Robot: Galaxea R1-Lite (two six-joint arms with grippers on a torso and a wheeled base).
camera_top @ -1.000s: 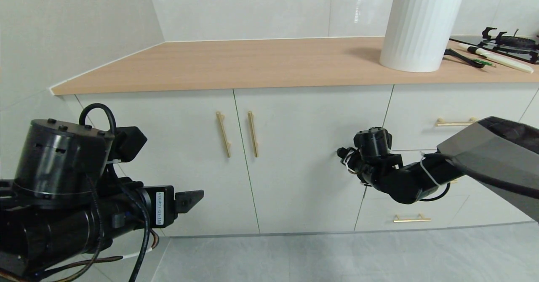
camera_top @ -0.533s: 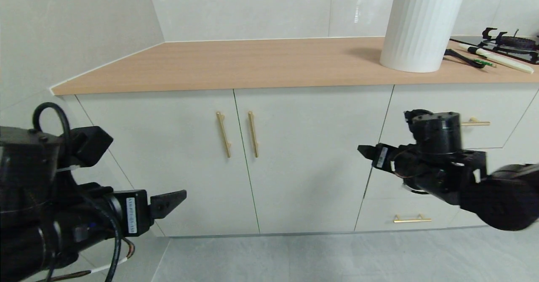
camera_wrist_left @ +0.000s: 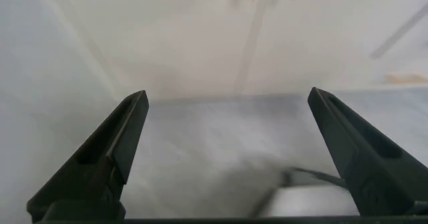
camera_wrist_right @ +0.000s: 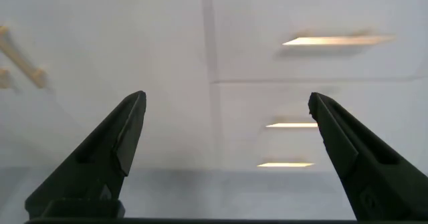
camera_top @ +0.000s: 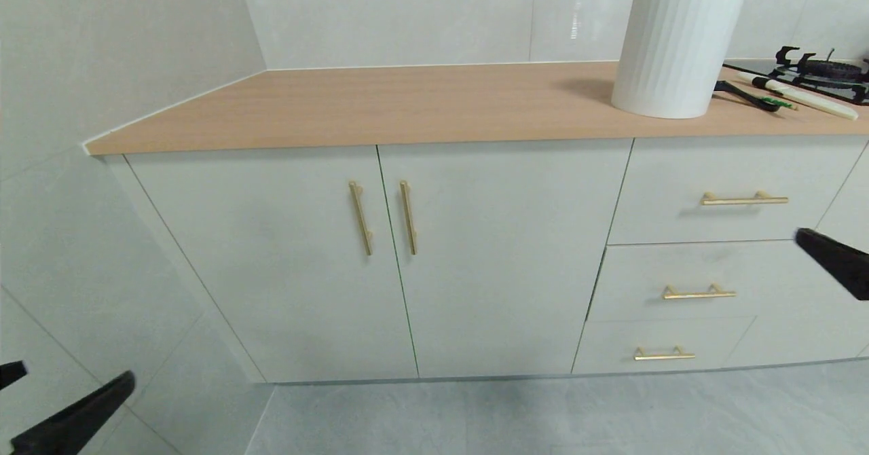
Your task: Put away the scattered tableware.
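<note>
The left gripper [camera_wrist_left: 227, 98] and right gripper [camera_wrist_right: 227, 98] were spread, empty; the utensils [camera_top: 804, 94], lying well above them, were best approached from overhead.

Home kitchen: wood countertop [camera_top: 407, 102], tiled wall [camera_top: 407, 13], gas hob [camera_top: 825, 68], brass-handled cabinets [camera_top: 387, 258].

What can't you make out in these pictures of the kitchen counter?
Head view: utensils right of the white canister are small, one partly behind it; kinds unclear.
Canister's inside: hidden by its wall.
Cupboard contents: doors shut.
Left wrist view: floor past the left gripper blurred.
</note>
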